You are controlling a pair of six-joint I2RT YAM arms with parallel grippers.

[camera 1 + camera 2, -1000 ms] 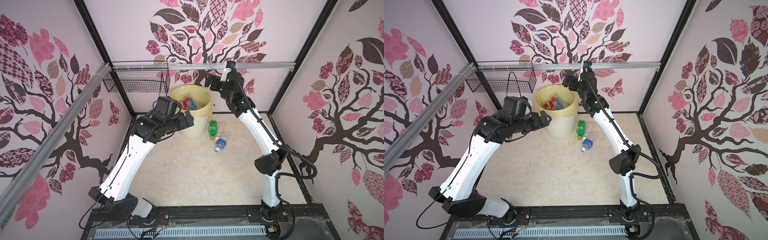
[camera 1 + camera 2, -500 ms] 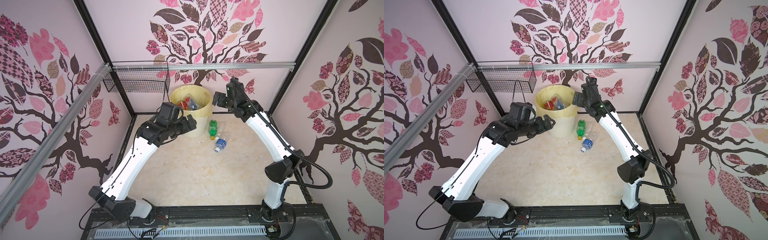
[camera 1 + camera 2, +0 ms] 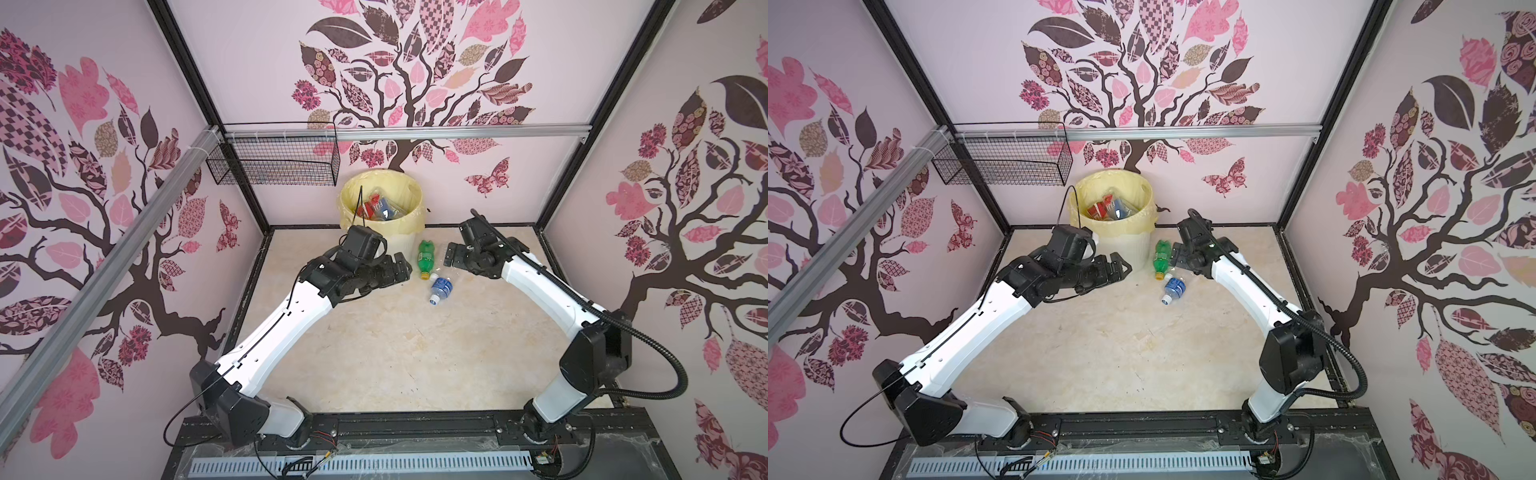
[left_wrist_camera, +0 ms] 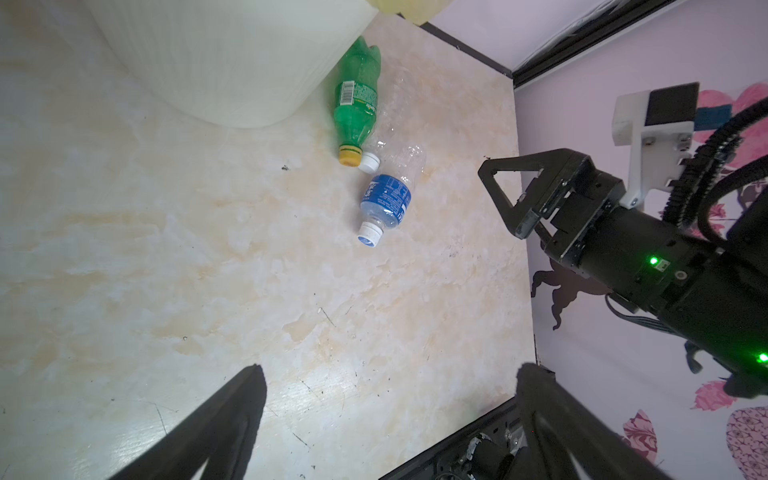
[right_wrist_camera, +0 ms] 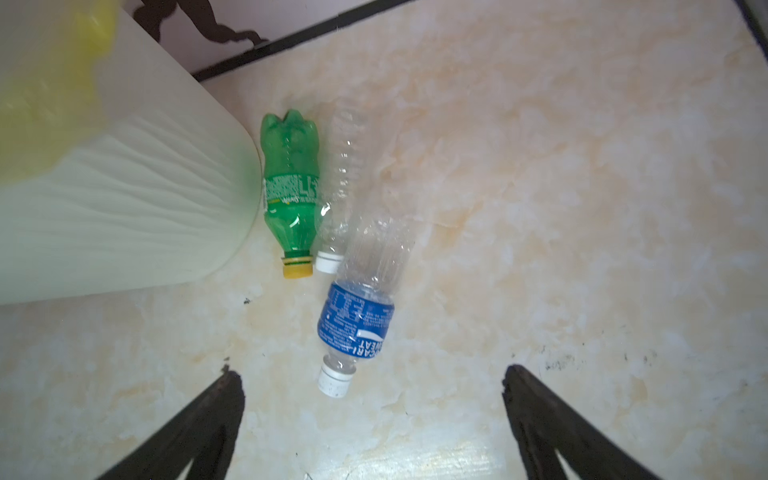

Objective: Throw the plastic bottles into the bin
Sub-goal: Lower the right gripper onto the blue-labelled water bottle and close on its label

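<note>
In both top views the bin stands at the back of the counter, a pale yellow bag folded over its rim, with red- and blue-labelled bottles inside. By its foot lie three more: a green bottle, a blue-labelled bottle and a clear bottle that is hard to make out from above. The left hand hangs in front of the bin, released, with nothing in it. The right hand faces it across the bottles, its jaws spread and bare.

Left wrist view: the green bottle lies right beside the bin wall (whether it touches, I cannot tell), its yellow cap pointing away. The clear bottle lies alongside, and the blue-labelled bottle sits just past their caps. This hand's fingers stand wide apart over bare counter.

Right wrist view: the same three lie on the counter, with the blue-labelled bottle resting against the clear bottle's neck. The fingers are wide apart and touch nothing.
</note>
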